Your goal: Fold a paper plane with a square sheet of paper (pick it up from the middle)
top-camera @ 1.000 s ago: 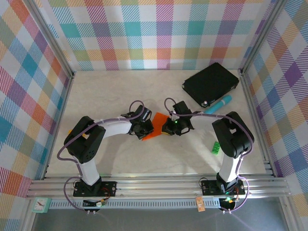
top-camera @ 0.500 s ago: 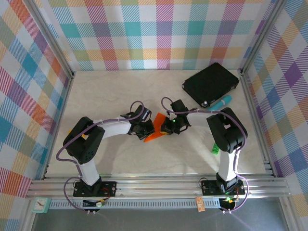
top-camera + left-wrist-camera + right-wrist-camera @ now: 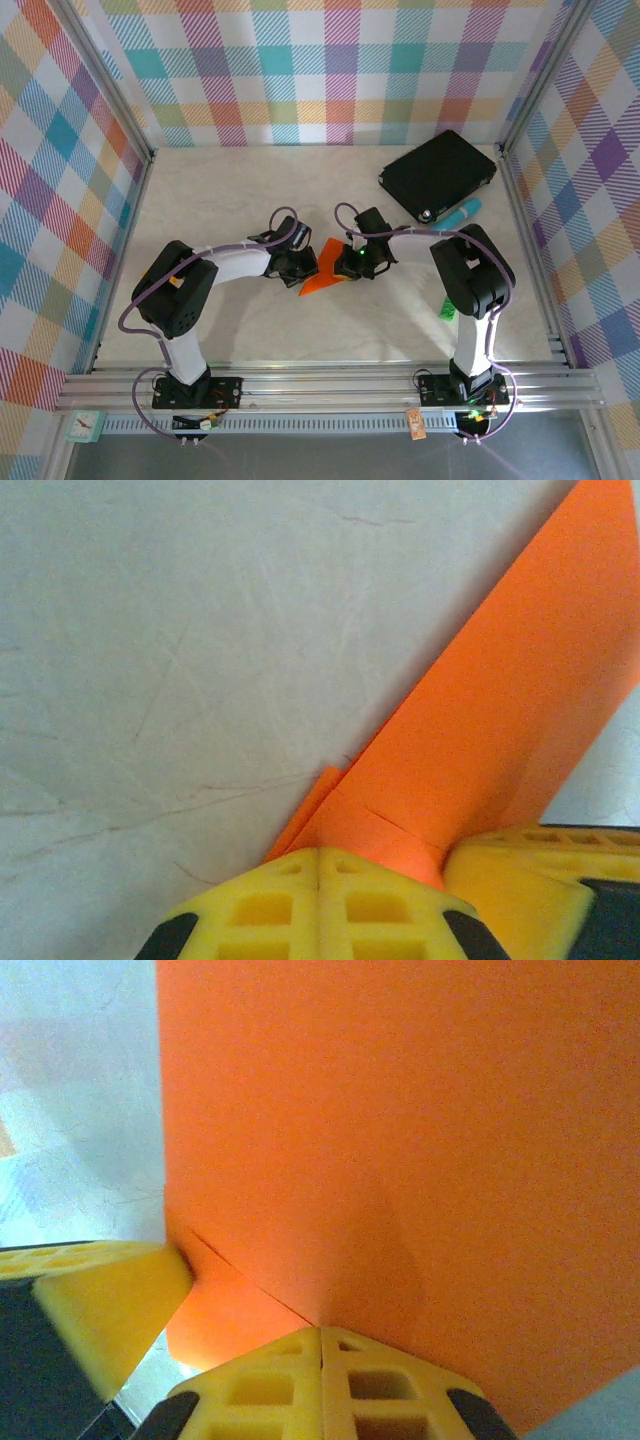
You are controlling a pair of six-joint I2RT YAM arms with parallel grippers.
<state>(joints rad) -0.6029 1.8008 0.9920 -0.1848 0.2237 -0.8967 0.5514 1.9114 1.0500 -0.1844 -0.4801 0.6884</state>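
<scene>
L tool (image 3: 300, 268) and R tool (image 3: 346, 264) meet tip to tip mid-worktop (image 3: 220, 200), both clenched. The orange paper plane (image 3: 322, 271) (part-folded, a narrow pointed wedge) sits between them, against their yellow fingertips (image 3: 300, 900). Whether either tool actually pinches it: can't tell.

Pastel plaid walls (image 3: 300, 70) beyond, flanking left pincer (image 3: 305, 270). Pale marbled tabletop (image 3: 220, 190) beneath. Aluminium frame rails (image 3: 320, 385) nearward. Even, bright lighting.
</scene>
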